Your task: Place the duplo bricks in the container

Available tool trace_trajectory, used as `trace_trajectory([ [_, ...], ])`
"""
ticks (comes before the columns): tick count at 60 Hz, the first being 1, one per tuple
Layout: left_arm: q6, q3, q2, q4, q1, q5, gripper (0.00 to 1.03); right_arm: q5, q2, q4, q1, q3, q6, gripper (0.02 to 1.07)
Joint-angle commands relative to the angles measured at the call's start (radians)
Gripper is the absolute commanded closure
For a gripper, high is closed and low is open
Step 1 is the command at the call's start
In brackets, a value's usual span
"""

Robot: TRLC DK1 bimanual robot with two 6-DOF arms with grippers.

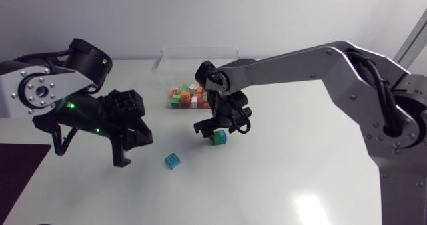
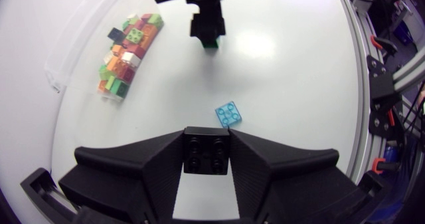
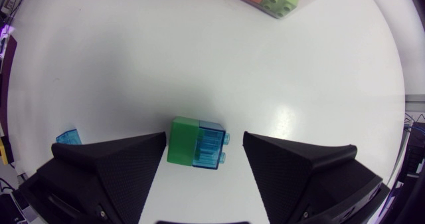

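Right end effector (image 3: 204, 139) spread low; left end effector (image 2: 207, 136) seemingly clamped.

Two arms, with one gripper apiece: left gripper (image 2: 207, 134) and right gripper (image 3: 204, 139), two wedge fingers each. One clear container (image 1: 197, 53). One heap of bricks (image 1: 188, 97), well over a dozen and too crowded for an exact count: reds, oranges, greens, a few white and yellow. Three loose bricks on the table (image 1: 300, 185): one flat light-blue brick (image 1: 173, 160) with four studs, plus one green brick (image 3: 182, 141) and one clear-blue brick (image 3: 211, 146) joined as a pair. One black four-stud brick (image 2: 207, 156), clamped in the left gripper
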Motion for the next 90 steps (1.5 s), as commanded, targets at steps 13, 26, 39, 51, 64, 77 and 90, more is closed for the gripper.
trace_trajectory([
  [13, -0.155, 0.086, -0.017, 0.107, 0.027, 0.035, 0.68, -0.041, 0.049, -0.03, -0.006, 0.009, 0.042, 0.5],
  [26, -0.298, 0.141, -0.002, 0.25, 0.043, 0.037, 0.68, -0.049, 0.016, -0.001, -0.026, -0.03, 0.039, 0.67],
  [39, -0.456, 0.222, 0.09, 0.403, 0.053, 0.037, 0.68, -0.026, -0.126, -0.012, -0.078, -0.04, 0.002, 0.68],
  [51, -0.568, 0.315, 0.205, 0.523, 0.034, 0.018, 0.68, -0.024, -0.242, -0.021, -0.13, -0.048, -0.032, 0.68],
  [64, -0.649, 0.479, 0.383, 0.569, 0.016, -0.028, 0.67, -0.015, -0.327, 0.011, -0.153, -0.054, -0.049, 0.68],
  [77, -0.709, 0.641, 0.529, 0.577, -0.004, -0.092, 0.66, -0.013, -0.393, 0.065, -0.162, -0.062, -0.065, 0.68],
  [90, -0.743, 0.707, 0.625, 0.587, -0.006, -0.158, 0.06, -0.007, -0.428, 0.114, -0.164, -0.01, -0.076, 0.68],
])
